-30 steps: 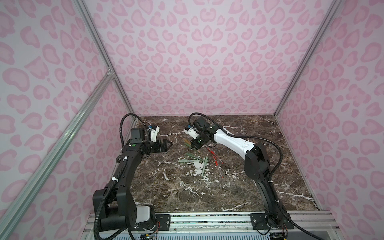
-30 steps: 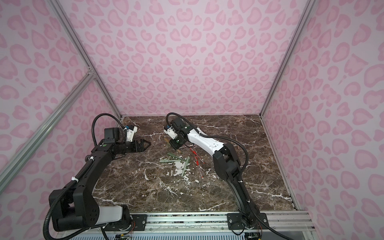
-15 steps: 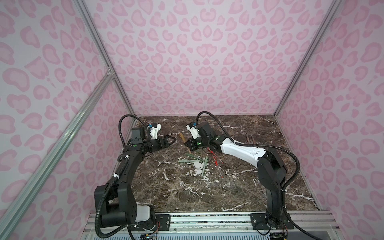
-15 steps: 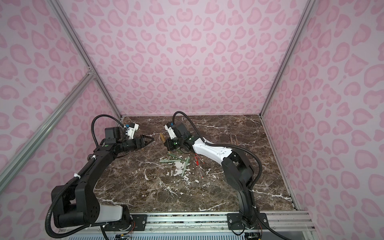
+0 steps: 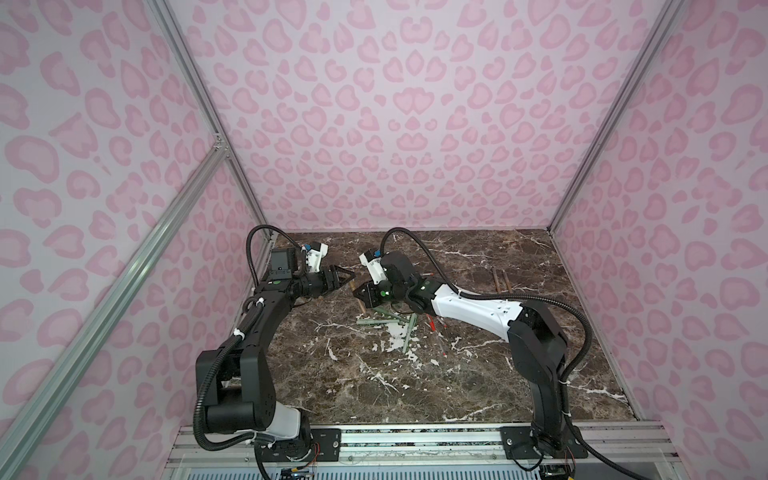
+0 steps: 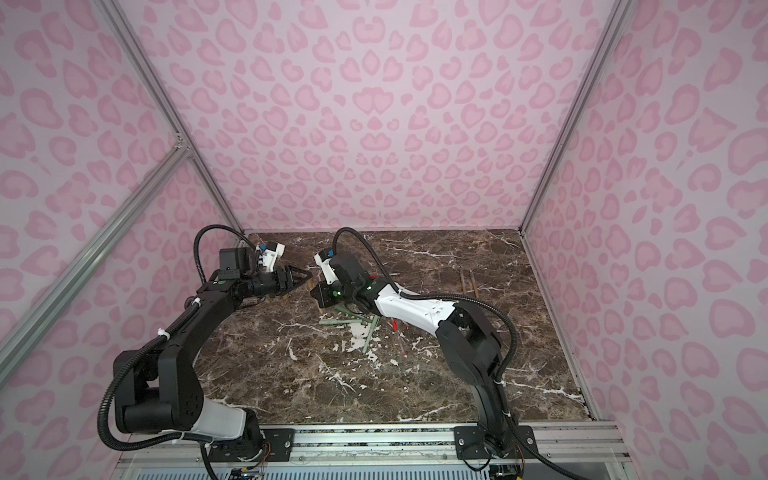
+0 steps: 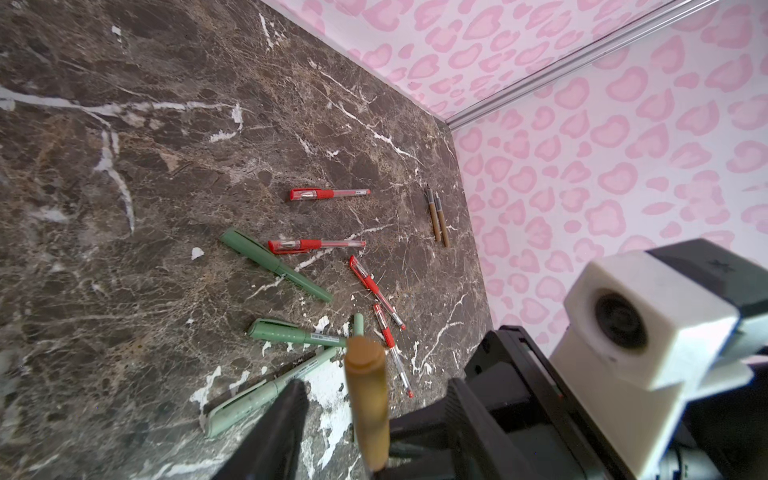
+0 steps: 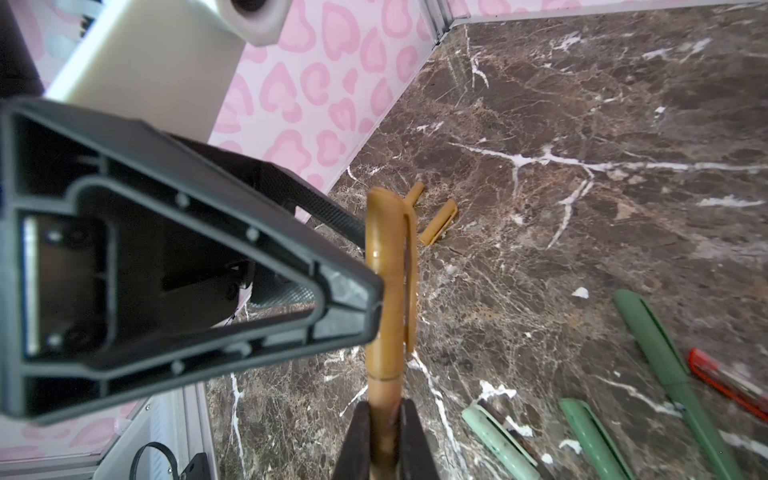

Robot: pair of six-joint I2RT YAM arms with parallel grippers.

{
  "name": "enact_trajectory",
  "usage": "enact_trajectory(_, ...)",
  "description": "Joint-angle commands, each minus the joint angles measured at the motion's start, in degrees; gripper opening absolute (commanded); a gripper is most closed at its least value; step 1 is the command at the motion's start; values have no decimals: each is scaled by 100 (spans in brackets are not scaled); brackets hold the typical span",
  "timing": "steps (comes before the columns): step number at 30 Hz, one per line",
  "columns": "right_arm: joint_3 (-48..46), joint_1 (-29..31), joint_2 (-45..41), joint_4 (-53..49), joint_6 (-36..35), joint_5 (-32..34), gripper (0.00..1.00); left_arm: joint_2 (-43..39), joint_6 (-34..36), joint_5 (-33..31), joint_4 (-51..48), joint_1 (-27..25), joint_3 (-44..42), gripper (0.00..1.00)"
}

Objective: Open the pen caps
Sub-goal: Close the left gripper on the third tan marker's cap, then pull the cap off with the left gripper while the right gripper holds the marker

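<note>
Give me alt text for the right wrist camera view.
The right end effector grips a tan-brown plastic pen by its barrel, its clipped cap at the tips of the open black left end effector. Beyond, two loose tan-brown caps lie on the dark marble table; sage green pens lie nearby.

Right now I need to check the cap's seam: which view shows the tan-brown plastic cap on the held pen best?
Right wrist view: the tan-brown plastic cap runs lengthwise, clip and seam clear. Left wrist view shows it foreshortened and blurred; both top views show only a tiny tan sliver.
</note>
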Motion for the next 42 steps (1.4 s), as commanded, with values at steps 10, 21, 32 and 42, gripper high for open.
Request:
enact_trajectory(10, 152, 81, 174, 133, 7, -103, 5, 47, 77, -96, 107, -41, 84, 12)
enact_trajectory(21, 159, 123, 245, 131, 38, -114, 22, -23, 126, -119, 75, -41, 63, 4)
enact_trajectory(32, 23, 141, 245, 111, 16, -141, 0, -66, 212, -215, -14, -37, 89, 4)
enact_trajectory(42, -1704, 176, -279, 518, 42, -73, 0, -123, 490, -593, -433, 37, 485, 4)
